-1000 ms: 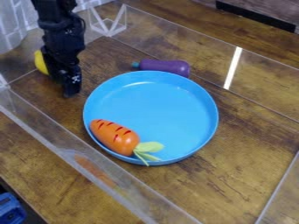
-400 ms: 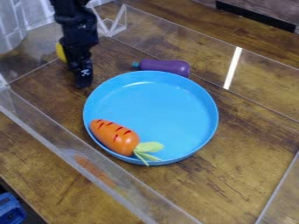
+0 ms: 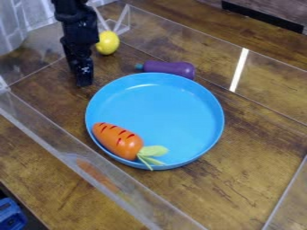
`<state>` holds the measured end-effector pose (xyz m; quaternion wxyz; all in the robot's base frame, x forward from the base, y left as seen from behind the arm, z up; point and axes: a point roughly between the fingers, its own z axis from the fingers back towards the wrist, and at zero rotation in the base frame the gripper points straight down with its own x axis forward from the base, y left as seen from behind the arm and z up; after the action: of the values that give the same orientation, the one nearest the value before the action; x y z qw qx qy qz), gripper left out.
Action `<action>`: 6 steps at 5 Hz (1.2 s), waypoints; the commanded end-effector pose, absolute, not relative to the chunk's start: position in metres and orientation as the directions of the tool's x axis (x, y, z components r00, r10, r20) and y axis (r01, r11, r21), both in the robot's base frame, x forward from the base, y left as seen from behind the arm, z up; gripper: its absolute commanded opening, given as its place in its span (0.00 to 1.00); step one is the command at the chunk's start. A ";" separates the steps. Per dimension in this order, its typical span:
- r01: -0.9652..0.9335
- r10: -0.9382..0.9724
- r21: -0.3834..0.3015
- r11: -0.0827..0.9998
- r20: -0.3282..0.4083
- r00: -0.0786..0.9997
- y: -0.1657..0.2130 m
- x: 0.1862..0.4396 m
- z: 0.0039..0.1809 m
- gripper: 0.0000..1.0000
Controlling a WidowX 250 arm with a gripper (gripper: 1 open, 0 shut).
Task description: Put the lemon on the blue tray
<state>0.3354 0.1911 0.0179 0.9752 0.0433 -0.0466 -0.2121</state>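
— Since we have the one camera view, what can you read in it?
— Pale marks show on the dark gripper (image 3: 83, 68), too small to make out

— And how is the arm posed?
— It reaches in from the upper left corner, with the gripper low over the wooden table (image 3: 246, 162), pointing down. The jaws stand apart, nothing clamped between them

— Where's the lemon (image 3: 108, 42)?
— Just beside the gripper, near the top of the view, off the blue tray (image 3: 162, 117)

— What does the tray hold, then?
— The orange carrot (image 3: 117, 140), lying near its rim with the green leaves over the edge. A purple eggplant (image 3: 168, 68) lies on the table just beyond the tray
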 end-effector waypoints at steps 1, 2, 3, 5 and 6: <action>0.436 -0.445 0.115 0.892 0.069 0.893 0.190 0.343 0.017 1.00; 0.452 -0.462 0.125 0.883 0.069 0.884 0.185 0.346 0.017 1.00; 0.463 -0.474 0.134 0.876 0.068 0.878 0.181 0.349 0.018 1.00; 0.513 -0.526 0.149 0.846 0.067 0.848 0.171 0.353 0.022 1.00; 0.553 -0.568 0.156 0.818 0.071 0.820 0.164 0.354 0.025 1.00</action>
<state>0.3479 0.1758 0.0202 0.9574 0.0613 -0.0500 -0.2778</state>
